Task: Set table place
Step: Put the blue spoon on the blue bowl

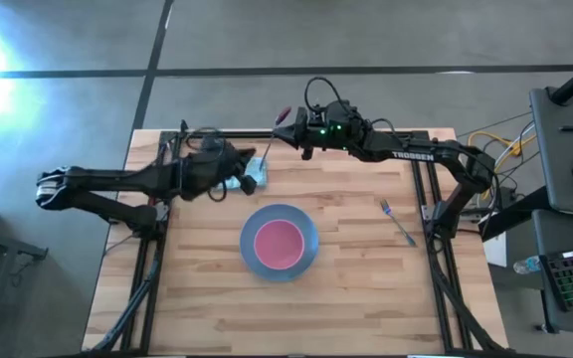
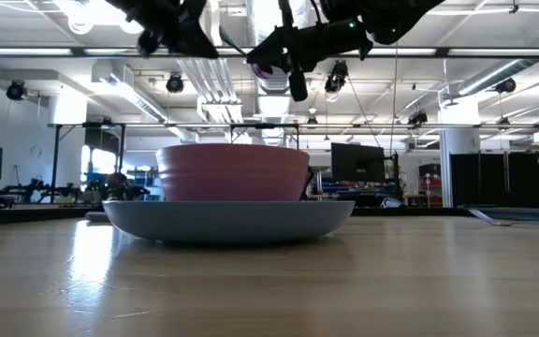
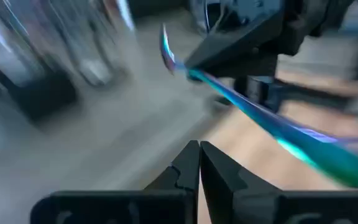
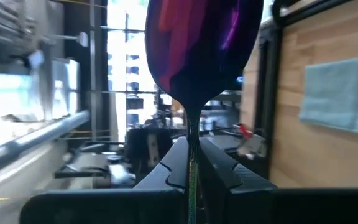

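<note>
Place setting, part laid: plate and bowl down, fork down, spoon in the air.

Left to right on my counter (image 1: 207,288): the left gripper (image 1: 250,179) hangs over the left-of-centre part of the wood near the back rail, its fingers (image 3: 185,168) closed together on nothing, and I count it as idle. At centre, the blue plate (image 1: 306,231) lies flat with the pink bowl (image 1: 279,244) seated inside it; I judge these two items placed. Above the back edge, the right gripper (image 1: 288,130) is clamped on the handle of the spoon (image 4: 194,50), purple head outward, well clear of the plate. Far right, the pale fork (image 1: 398,223) lies on the wood near the right rail, well apart from the plate. Outstanding, in my judgement: set the spoon beside the plate, and perhaps draw the fork in closer.
</note>
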